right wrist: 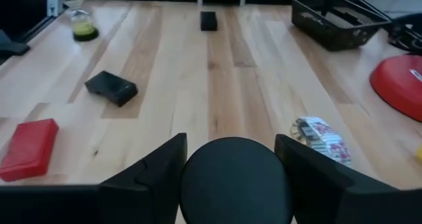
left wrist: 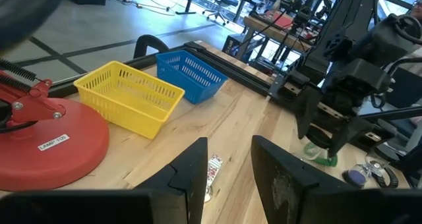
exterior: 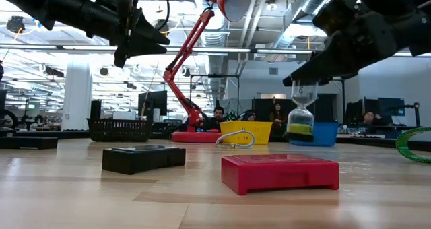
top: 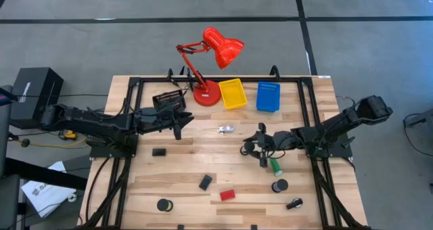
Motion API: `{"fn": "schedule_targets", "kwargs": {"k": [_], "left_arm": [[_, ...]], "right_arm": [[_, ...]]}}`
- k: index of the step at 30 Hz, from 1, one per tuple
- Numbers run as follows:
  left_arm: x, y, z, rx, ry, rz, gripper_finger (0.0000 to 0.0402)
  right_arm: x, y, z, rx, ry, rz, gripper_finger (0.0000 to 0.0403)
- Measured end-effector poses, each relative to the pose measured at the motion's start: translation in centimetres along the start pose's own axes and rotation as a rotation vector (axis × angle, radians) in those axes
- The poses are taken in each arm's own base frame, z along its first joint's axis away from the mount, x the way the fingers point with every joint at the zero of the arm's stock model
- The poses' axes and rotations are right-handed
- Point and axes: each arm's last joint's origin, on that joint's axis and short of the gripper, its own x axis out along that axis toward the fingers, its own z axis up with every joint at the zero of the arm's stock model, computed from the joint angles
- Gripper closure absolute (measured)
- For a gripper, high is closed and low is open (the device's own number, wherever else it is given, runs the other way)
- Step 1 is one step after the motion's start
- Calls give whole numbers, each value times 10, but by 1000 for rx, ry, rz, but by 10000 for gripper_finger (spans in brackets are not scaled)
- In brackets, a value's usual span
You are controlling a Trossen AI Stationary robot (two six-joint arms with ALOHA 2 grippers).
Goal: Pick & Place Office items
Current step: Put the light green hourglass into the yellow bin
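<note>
My left gripper (top: 183, 122) (left wrist: 229, 178) hovers open above the table's far middle, near the red lamp's base, and touches nothing. A silvery clip (top: 225, 129) (left wrist: 212, 170) lies on the wood just ahead of it. My right gripper (top: 252, 147) (right wrist: 231, 165) is right of centre, shut on an hourglass with black round ends. On the table lie two black blocks (top: 159, 151) (top: 205, 182), a red block (top: 227, 195) (exterior: 279, 172), the green cylinder (top: 275, 166) (exterior: 301, 118) and two more hourglasses. My right gripper pinches the hourglass's black round end between its two fingers, one on each side. The fingers (right wrist: 148, 178) point toward the table's left, slanting down. The hourglass is lifted clear of the table.
The red desk lamp (top: 210, 67) stands at the far edge, with the yellow tray (top: 233, 93), blue tray (top: 268, 97) and black tray (top: 169, 100) beside it. A small black item (top: 294, 203) lies near the right front. Bare wood shows in the centre. People sit in the room beyond.
</note>
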Motion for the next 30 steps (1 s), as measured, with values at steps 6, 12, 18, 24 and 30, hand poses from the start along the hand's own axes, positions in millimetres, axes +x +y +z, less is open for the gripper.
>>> {"fn": "schedule_targets", "kwargs": {"k": [6, 12, 18, 24, 30], "left_arm": [[-1, -7, 1, 25, 17, -129, 289], [-6, -20, -2, 103, 44, -289, 289], [-6, -22, -2, 102, 29, -286, 289], [-6, -19, 1, 93, -27, -181, 289], [-6, -19, 1, 91, -32, -181, 289]], "right_arm": [[3, -12, 1, 59, -1, -48, 188], [3, -13, 0, 61, 7, -51, 195], [3, -13, 0, 85, 6, -50, 194], [3, -13, 1, 87, 4, -49, 176], [3, -15, 1, 84, 4, -55, 230]]}}
